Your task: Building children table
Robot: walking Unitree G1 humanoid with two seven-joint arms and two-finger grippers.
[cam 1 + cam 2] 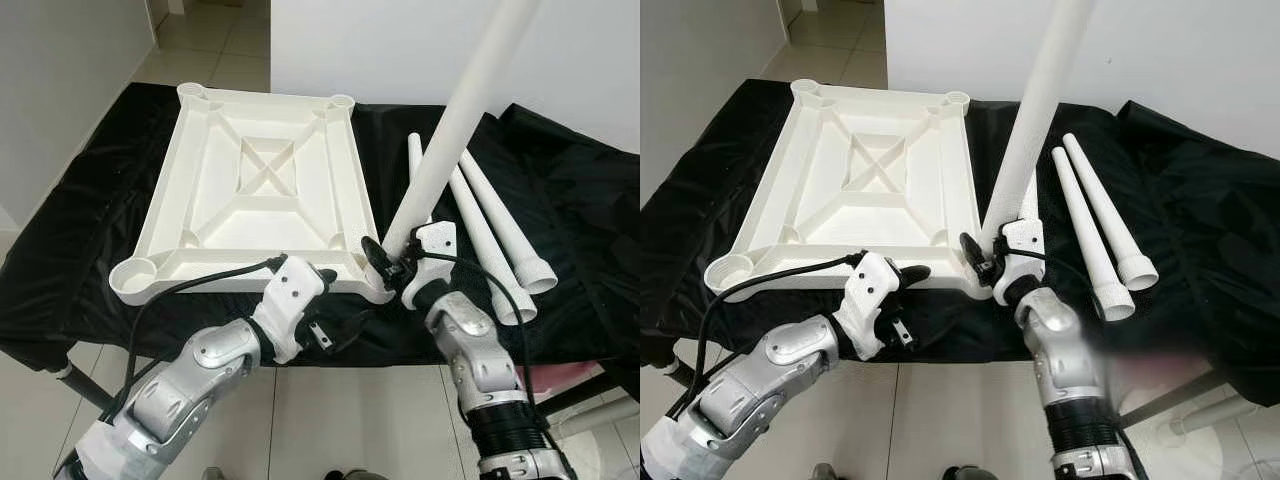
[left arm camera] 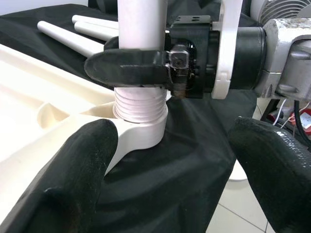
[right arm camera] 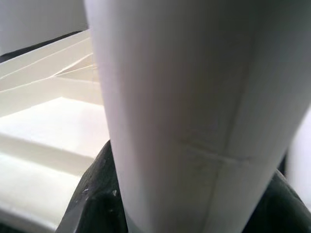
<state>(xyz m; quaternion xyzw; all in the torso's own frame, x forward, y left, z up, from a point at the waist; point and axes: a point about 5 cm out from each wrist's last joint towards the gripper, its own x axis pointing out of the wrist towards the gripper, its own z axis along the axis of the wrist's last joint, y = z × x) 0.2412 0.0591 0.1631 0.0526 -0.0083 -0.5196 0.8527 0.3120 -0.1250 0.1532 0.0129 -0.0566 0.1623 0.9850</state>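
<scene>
Holding the white leg [image 1: 455, 120] tight near its bottom, the right gripper [image 1: 388, 262] stands it in the corner hole [image 2: 141, 131] of the upside-down table top [image 1: 255, 190] on the black cloth [image 1: 580, 200]. The left gripper [image 1: 335, 325] waits open just beside that corner. I think the leg should stay straight while it turns, so the screw rings catch. Three more legs [image 1: 500, 230] lie nearby.

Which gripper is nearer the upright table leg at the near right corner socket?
Right. The right gripper is clamped around the table leg just above the corner socket. The left gripper sits open at the tabletop's near edge, to the leg's left, not touching it.
</scene>
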